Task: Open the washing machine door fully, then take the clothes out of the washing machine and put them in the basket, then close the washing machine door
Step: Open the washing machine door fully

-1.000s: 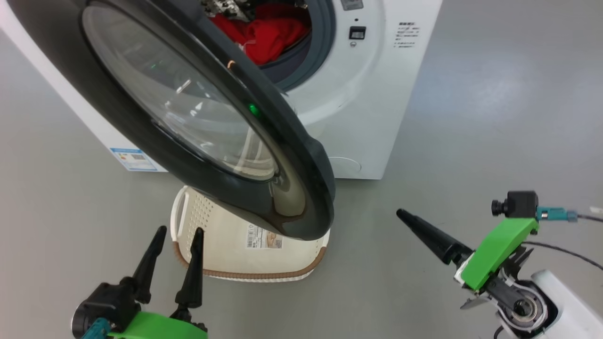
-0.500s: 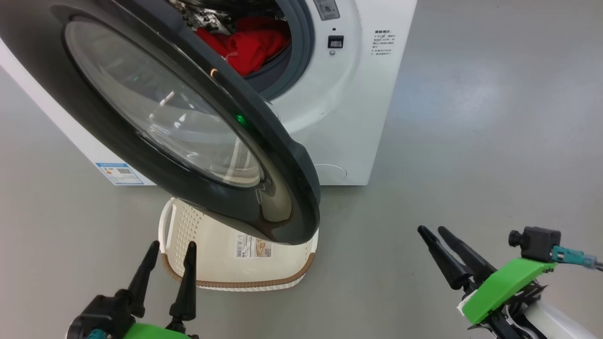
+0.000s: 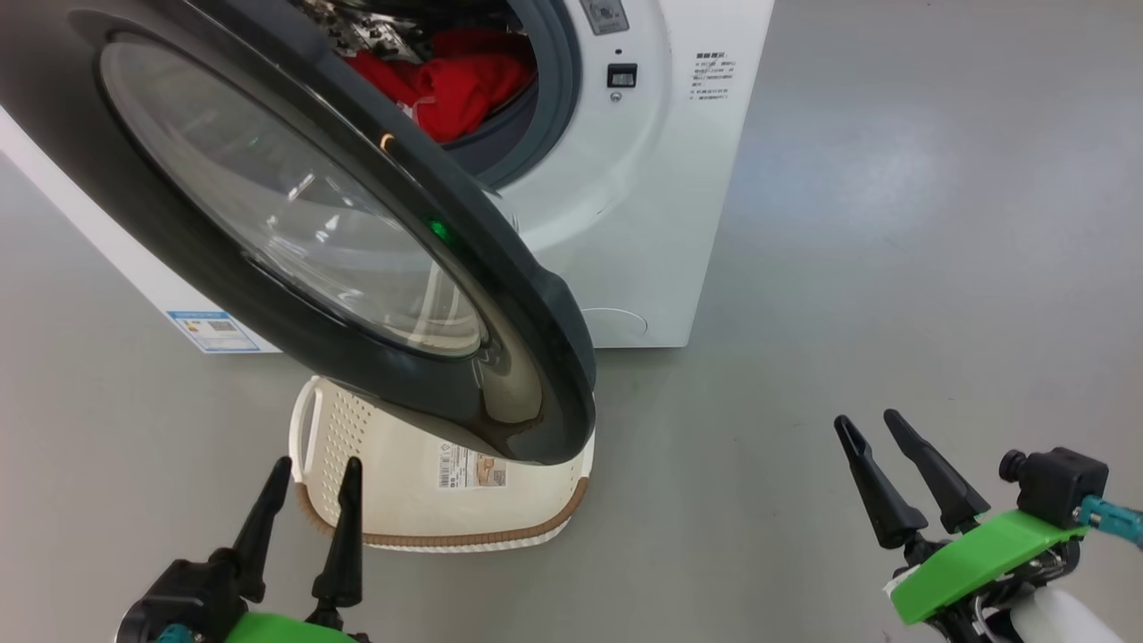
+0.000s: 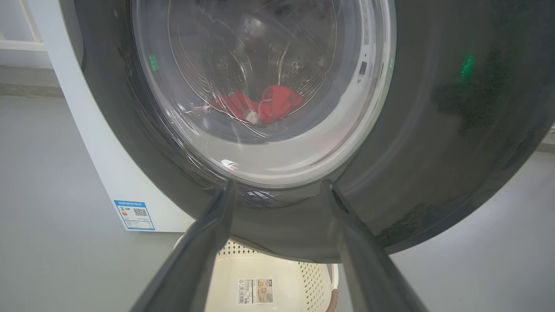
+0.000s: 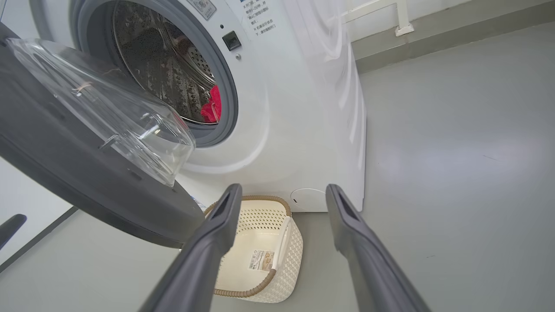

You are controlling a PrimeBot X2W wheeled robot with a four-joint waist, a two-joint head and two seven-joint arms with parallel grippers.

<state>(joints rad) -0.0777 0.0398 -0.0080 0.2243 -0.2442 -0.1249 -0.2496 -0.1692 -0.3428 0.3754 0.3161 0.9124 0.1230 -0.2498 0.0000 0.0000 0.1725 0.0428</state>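
Jaws stand wide and empty on left gripper (image 3: 319,464) and right gripper (image 3: 866,418). Basket (image 3: 464,538) sits just ahead of left jaws, under washing machine door (image 3: 536,313), likely to catch clothes (image 3: 455,85).

Bare lab-like test room; seamless grey floor (image 3: 893,223), freestanding washing machine (image 3: 643,223), plain white wall (image 5: 433,6).

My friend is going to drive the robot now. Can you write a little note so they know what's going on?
Left gripper: open, empty, near the basket.
Right gripper: open, empty, over the floor.
Door: open, hanging over the basket; maybe not fully open.
Clothes: inside the washing machine.
Basket: empty, on the floor.
Done: door opened.
Left: widen door if needed, move clothes to basket, shut door.
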